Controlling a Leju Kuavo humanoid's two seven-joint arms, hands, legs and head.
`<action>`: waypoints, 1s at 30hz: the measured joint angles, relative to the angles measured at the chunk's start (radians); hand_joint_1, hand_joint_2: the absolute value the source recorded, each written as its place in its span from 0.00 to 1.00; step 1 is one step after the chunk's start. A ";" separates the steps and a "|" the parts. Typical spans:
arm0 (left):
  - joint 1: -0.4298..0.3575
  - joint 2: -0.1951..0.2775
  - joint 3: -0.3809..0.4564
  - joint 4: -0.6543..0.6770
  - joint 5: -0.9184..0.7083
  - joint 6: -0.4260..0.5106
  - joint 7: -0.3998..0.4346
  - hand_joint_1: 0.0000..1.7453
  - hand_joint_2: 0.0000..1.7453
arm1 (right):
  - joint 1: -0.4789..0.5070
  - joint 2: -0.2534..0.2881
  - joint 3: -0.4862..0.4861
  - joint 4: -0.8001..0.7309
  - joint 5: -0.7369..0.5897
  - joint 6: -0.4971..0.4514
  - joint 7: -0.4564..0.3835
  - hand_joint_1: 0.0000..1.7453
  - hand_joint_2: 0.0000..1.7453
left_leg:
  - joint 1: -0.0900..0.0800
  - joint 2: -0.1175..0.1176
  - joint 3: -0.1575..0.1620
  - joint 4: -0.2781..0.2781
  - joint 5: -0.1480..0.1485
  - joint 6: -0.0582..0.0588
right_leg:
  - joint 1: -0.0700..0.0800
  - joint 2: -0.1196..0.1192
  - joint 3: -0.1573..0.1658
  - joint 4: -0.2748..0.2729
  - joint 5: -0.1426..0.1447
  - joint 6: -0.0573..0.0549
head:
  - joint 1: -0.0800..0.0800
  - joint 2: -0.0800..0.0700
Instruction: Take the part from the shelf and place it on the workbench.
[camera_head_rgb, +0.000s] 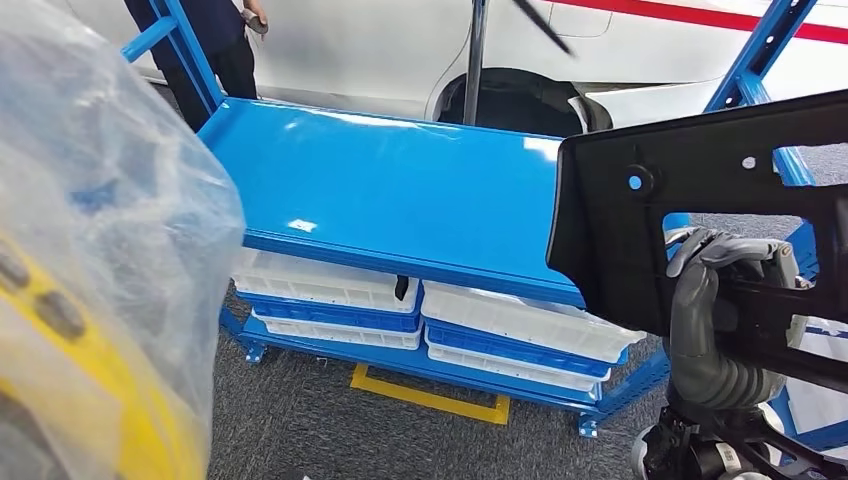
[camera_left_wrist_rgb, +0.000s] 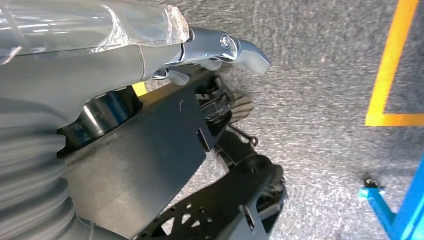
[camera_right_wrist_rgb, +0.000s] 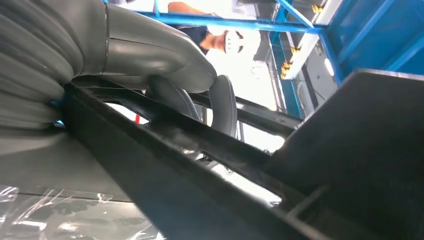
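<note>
Now our right hand (camera_head_rgb: 715, 320) grips the black part (camera_head_rgb: 690, 215) above the blue bench's (camera_head_rgb: 400, 190) right edge; its long overhang could strike the bench frame or twist loose.

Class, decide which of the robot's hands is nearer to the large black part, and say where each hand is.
Right. The right hand grips the black part from below, beside the blue workbench. The left hand hangs over grey floor.
</note>
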 joint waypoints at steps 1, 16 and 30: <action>0.001 0.000 0.000 0.000 0.000 -0.001 0.000 0.00 1.00 | 0.004 0.000 0.000 0.001 -0.005 0.004 -0.004 1.00 1.00 | 0.003 0.001 -0.010 0.001 0.007 -0.004 | -0.004 0.000 0.021 -0.008 0.021 0.005 | 0.000 0.000; 0.008 0.003 0.001 0.000 0.006 -0.009 -0.009 0.00 1.00 | 0.028 0.007 -0.001 0.008 0.038 0.001 -0.008 1.00 1.00 | 0.008 0.000 -0.055 0.034 0.039 0.024 | -0.005 0.002 0.204 -0.287 0.058 -0.028 | 0.002 0.000; 0.012 0.001 0.001 0.000 -0.013 -0.015 0.001 0.00 1.00 | 0.035 0.010 -0.002 0.010 0.064 -0.010 0.004 1.00 1.00 | 0.037 -0.034 -0.019 -0.033 0.056 -0.019 | -0.014 -0.003 0.068 -0.034 -0.055 0.013 | 0.006 0.000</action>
